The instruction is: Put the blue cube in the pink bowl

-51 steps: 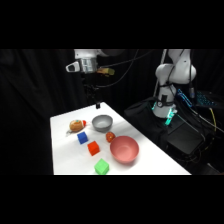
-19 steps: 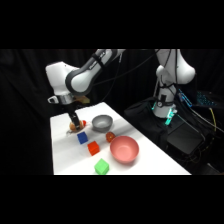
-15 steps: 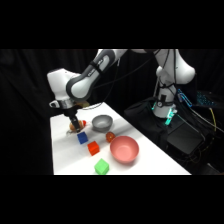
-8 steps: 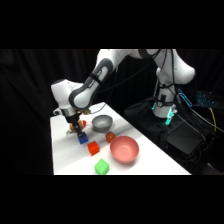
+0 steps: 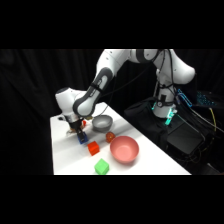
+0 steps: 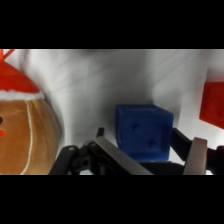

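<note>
- Over the preceding few seconds the arm had swung from high above the table down to its near-left part, so the gripper now sat low over the cube.
- That put the task at the grasp: the reach was done, and the lift and the carry to the bowl were not yet begun.
- The fingers were spread, one on each side of the cube; they looked just clear of its faces, though the wrist view was too close to be sure.
- The cube rested on the table, flat, beside a gingerbread toy, with the red cube near and the bowl well apart.
- Being a cube, it had no long axis; one flat face was turned toward the wrist camera.
</note>
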Tool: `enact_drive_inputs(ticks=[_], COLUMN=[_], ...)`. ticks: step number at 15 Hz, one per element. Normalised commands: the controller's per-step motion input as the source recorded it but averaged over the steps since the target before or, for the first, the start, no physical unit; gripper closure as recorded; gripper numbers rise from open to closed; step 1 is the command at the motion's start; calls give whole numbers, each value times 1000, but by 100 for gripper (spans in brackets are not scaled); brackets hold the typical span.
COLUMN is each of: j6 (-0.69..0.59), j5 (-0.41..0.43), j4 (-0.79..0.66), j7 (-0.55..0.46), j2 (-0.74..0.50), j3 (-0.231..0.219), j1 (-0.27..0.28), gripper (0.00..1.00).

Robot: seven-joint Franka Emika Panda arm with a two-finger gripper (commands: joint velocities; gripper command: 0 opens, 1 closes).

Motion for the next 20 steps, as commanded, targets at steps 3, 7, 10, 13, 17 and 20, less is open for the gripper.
enact_drive_inputs(ticks=[3,7,10,13,17,20], j6=[153,103,-78,-242,-317,-379], j5=[-100,-147,-137,-83,-29,-31], j4=[-2,-177,-260,-261,-200,-115], j7=[62,116,122,51,-31,-30], j2=[6,-208,-367,-466,-470,-418], j3=[25,-37,-49,-1,33,6], j1=[-2,50,70,37,-4,11], gripper=[31,73,77,77,77,77])
